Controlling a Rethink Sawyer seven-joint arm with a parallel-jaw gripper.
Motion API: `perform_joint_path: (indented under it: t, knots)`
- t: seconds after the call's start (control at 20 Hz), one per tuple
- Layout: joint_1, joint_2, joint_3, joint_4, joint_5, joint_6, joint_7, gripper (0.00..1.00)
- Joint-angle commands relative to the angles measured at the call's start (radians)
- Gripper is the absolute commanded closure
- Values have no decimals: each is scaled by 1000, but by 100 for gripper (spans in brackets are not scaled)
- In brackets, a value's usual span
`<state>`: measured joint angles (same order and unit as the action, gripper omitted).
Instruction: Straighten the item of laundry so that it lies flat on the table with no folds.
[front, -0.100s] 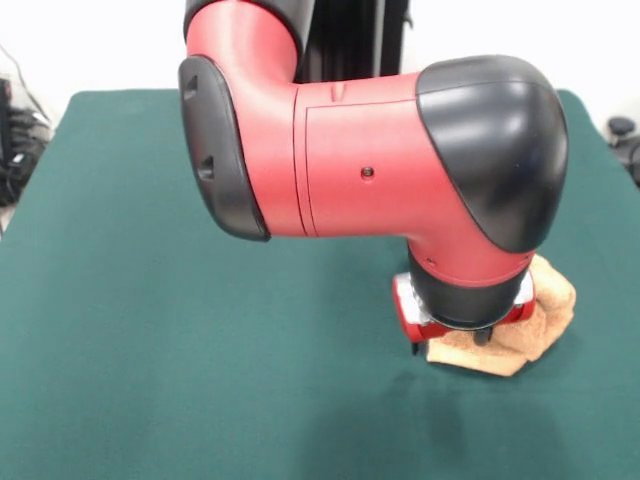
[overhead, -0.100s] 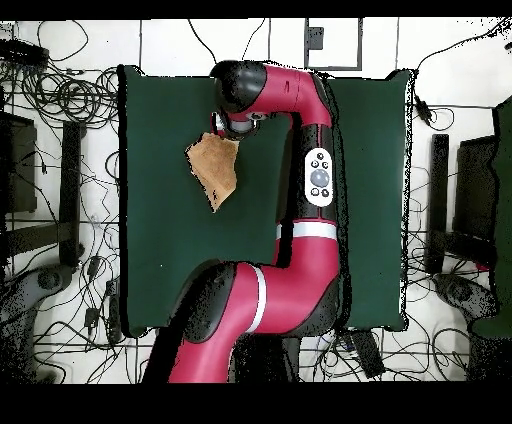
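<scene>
1. Here, in the front view, the towel (front, -0.100s: 520, 330) is seen bunched and creased on the green table (front, -0.100s: 150, 330), toward the right edge and in the near half; the red and black arm (front, -0.100s: 380, 150) is lowered over it, and the gripper (front, -0.100s: 455, 340) is set right at the towel's left part, with dark tips at the cloth; whether the cloth is pinched or the tips are parted cannot be told, since the wrist hides them.
2. Seen from overhead, the towel (overhead, -0.100s: 215, 168) is laid as an uneven, roughly triangular patch near the table's (overhead, -0.100s: 160, 260) left edge, in the half toward the picture's top; its upper corner is covered by the gripper (overhead, -0.100s: 232, 128); the arm (overhead, -0.100s: 300, 230) is stretched across the middle of the table; cables (overhead, -0.100s: 70, 95) are strewn on the floor around.
</scene>
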<state>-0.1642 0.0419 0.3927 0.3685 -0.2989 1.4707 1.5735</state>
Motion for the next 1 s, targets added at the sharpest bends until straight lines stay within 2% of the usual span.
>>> perform_joint_path:
  t: [0.05,1.0]
  knots:
    - [39,16,80,21,-22,75,-150,0]
    - [52,52,74,-18,-56,104,-159,0]
